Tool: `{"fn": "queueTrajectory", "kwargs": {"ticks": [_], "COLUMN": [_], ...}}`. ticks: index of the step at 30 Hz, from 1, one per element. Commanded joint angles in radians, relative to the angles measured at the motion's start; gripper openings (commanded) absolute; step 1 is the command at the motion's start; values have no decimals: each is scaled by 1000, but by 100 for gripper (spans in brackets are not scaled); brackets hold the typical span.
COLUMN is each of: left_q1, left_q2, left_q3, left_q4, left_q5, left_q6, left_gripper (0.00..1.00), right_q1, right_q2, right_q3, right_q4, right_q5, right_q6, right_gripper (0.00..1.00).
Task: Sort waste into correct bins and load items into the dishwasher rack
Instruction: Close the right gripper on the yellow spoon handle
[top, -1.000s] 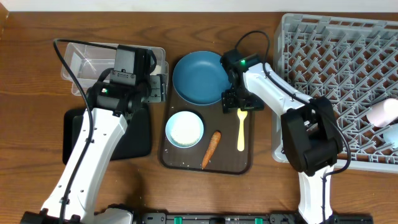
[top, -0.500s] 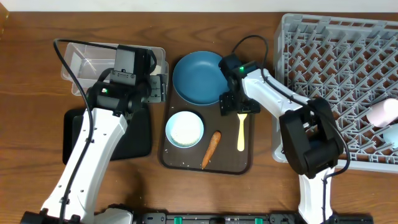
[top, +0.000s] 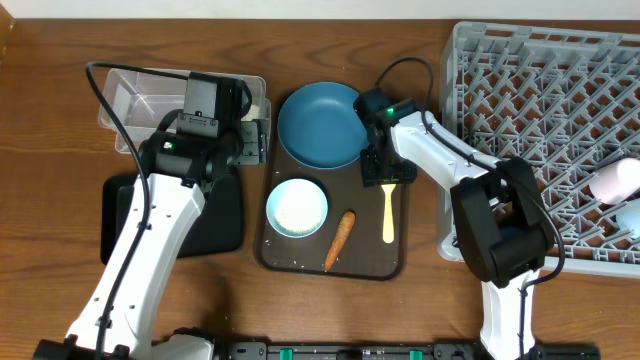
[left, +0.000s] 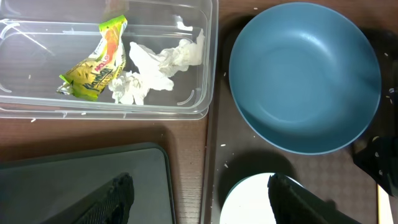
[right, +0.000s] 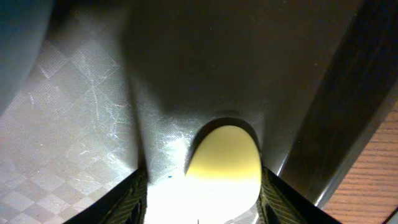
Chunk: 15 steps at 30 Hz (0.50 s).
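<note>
Spoon lies on the brown tray, its upper end between the fingers of my right pincer; I cannot tell whether they grip it. Picking it up is the step in hand, and next I must lift it across to the rack. My left pincer hangs open, empty. I count one spoon, one plate, one bowl, one carrot and two cups.

- The yellow-green crinkled plastic snack wrapper, lying in the clear rectangular plastic tub, carries dark red slanted lettering along its length in the left wrist view. It is too small and blurred to spell out.
- No other text, number or sign is legible in any view.
</note>
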Motion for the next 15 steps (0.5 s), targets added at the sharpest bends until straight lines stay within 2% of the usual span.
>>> {"fn": "queueTrajectory", "kwargs": {"ticks": [1,15], "left_q1": [0,0], "left_q2": [-4,-4], "left_q3": [5,5], "left_q4": [0,0], "left_q5": [-16,-16], "left_q6": [10,10], "left_gripper": [72,72], "right_q1": [2,2], "right_q2": [29,29], "right_q3": [-37,-37], "right_q4": [-8,-11], "right_q5": [9,-13], "right_q6": [12,12], "right_gripper": [50,43]}}
